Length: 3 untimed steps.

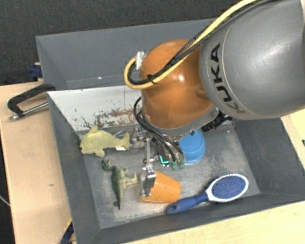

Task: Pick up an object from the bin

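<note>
Where the arm's orange wrist cover (173,86) hangs over the middle of the grey metal bin (74,188), the gripper (148,189) points down toward the floor just short of the bin's near wall. Its tip sits at the left end of an orange, cone-like piece (166,190) that lies on its side close to the near wall, about midway along it. The tip looks to be touching or just beside that end, and I cannot tell which. Whether the gripper is spread apart or closed together cannot be told from this angle, and the orange piece is not seen clamped in it.

Just right of the orange piece, along the near wall, lies a blue brush (212,193) with its round bristled head toward the bin's right wall and its handle reaching to the orange piece. A blue cup-like cylinder (193,146) stands nearer the bin's centre, partly under the wrist. Left of the gripper a slim green toy dinosaur (117,184) lies lengthwise, apart from the gripper. A pale yellow toy animal (99,142) lies farther back toward the left wall.
</note>
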Available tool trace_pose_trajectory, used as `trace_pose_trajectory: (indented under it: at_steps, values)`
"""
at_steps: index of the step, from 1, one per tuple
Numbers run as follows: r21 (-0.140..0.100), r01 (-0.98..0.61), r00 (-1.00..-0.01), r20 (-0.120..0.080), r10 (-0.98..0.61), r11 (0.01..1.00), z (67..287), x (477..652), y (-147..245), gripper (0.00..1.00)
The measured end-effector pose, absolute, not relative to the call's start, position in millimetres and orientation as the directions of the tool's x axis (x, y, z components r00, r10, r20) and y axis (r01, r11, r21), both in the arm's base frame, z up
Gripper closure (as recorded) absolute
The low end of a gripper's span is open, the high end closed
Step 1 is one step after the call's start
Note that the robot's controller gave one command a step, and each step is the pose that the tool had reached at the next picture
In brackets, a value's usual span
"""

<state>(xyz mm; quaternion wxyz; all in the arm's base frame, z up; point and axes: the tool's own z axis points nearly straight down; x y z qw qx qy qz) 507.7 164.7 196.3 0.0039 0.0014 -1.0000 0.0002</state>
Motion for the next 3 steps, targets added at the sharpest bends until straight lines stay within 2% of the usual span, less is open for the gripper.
trace_pose_trajectory:
  at_steps: [1, 2, 3]
  values:
    - [-0.001, -0.079, -0.997, 0.008, -0.079, 0.997, 80, 502.5, 114, 0.0]
    - [0.002, -0.081, -0.997, 0.001, -0.081, 0.997, 85, 504.1, 118, 1.0]
    - [0.003, -0.09, -0.996, -0.014, -0.09, 0.996, 217, 511.1, 116, 1.0]
